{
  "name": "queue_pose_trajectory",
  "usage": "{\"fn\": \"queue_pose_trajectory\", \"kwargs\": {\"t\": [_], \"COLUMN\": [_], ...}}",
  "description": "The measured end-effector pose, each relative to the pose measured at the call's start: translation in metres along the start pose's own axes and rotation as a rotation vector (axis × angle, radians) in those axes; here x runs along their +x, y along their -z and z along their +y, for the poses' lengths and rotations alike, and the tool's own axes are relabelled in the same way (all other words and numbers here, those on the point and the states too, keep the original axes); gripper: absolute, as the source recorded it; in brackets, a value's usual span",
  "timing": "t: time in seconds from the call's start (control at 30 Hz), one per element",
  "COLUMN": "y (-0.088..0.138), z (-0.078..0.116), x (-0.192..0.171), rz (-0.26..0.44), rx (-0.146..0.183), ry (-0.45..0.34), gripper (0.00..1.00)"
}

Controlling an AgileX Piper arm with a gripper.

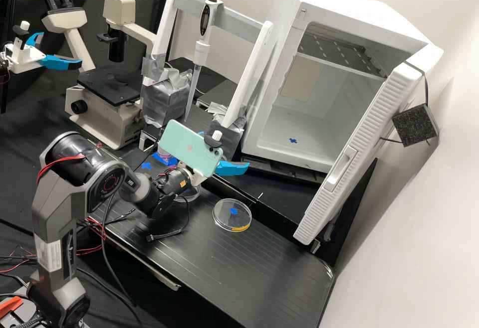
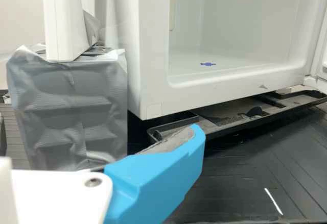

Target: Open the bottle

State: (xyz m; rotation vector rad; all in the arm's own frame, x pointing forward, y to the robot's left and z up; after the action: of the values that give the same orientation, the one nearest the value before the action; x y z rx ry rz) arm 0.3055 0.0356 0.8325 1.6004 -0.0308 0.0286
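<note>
High view: toward the left end of the black counter (image 1: pixel 239 278), beside a blue tape mark (image 1: pixel 146 166), a small pink-and-blue item (image 1: pixel 164 158) is partly hidden by the arm (image 1: pixel 174 182). It may be the bottle, but this cannot be confirmed. To its right, the gripper (image 1: pixel 227 152) is held above the counter's far edge, its jaws spread and nothing pinched; one finger (image 1: pixel 201 133) is partly masked by a mint-green phone (image 1: pixel 192 148). Farther right, a clear dish (image 1: pixel 232 214) is set near that edge, below a white cabinet (image 1: pixel 349 9). If a common laboratory bottle is assumed, a light, stiff, rather slippery body is to be expected; it should be steadied low while the cap is gripped squarely by its sides, lest it be tipped.

Wrist view: a silver-taped base (image 2: pixel 71 117), a grey finger pad (image 2: pixel 171 141) and the cabinet's lower lip are given close up, whereas the counter's layout is given by the high view.
</note>
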Motion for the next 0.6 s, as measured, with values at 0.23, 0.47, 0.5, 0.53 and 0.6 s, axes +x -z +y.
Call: {"fn": "queue_pose_trajectory", "kwargs": {"t": [0.23, 0.47, 0.5, 0.53, 0.6], "y": [0.0, 0.001, 0.001, 0.003, 0.009], "z": [0.0, 0.005, 0.007, 0.009, 0.014], "x": [0.0, -0.016, -0.02, -0.026, -0.039], "rz": [0.0, 0.008, 0.015, 0.032, 0.076], "rx": [0.0, 0.011, 0.021, 0.029, 0.045], "ry": [0.0, -0.009, -0.014, -0.021, -0.048], "gripper": [1.0, 1.0, 1.0, 1.0, 1.0]}}
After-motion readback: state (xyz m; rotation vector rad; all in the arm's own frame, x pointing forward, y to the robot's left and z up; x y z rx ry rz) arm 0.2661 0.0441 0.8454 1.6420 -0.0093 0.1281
